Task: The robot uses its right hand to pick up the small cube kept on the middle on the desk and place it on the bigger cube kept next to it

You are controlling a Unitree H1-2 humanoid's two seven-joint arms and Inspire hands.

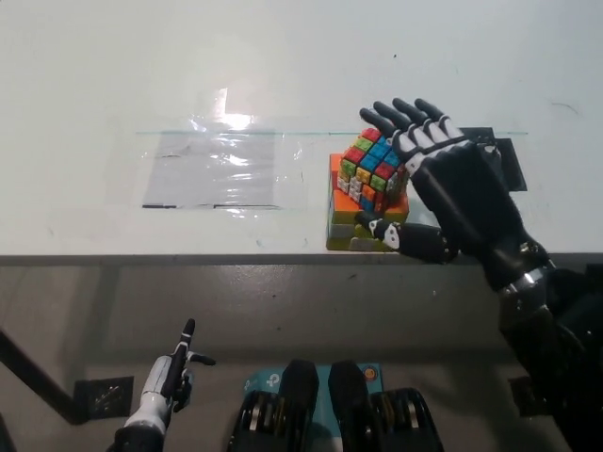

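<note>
- While the small cube (374, 169) sits tilted on top of the bigger cube (350, 218), both stand close to the near edge of the counter (113, 75), a little right of that edge's middle.
- The small cube is multicoloured, with red, green, blue, yellow and orange tiles, and one corner points up and away from the near edge.
- The bigger cube shows an orange top and a yellow-green front face; its lower right part is hidden behind the thumb of the black hand.
- The right hand (452, 193) is just to the right of the stack, its palm facing the cubes and its fingers (407, 118) spread apart and stretched toward the far edge.
- It has hold of nothing: the fingers stand beside the small cube rather than closed on it, though whether any of them brushes its right side cannot be told.
- Its thumb reaches left along the near edge of the counter, in front of the bigger cube's base.
- A sheet of clear plastic film (215, 165) lies flat on the counter to the left of the cubes, catching a bright glare.
- A dark patch (504, 165) lies on the counter behind the right hand.
- The white left hand (170, 377) rests low, below the near edge of the counter at the lower left; its index finger and thumb are outstretched, but whether the other fingers are open or closed cannot be told.
</note>
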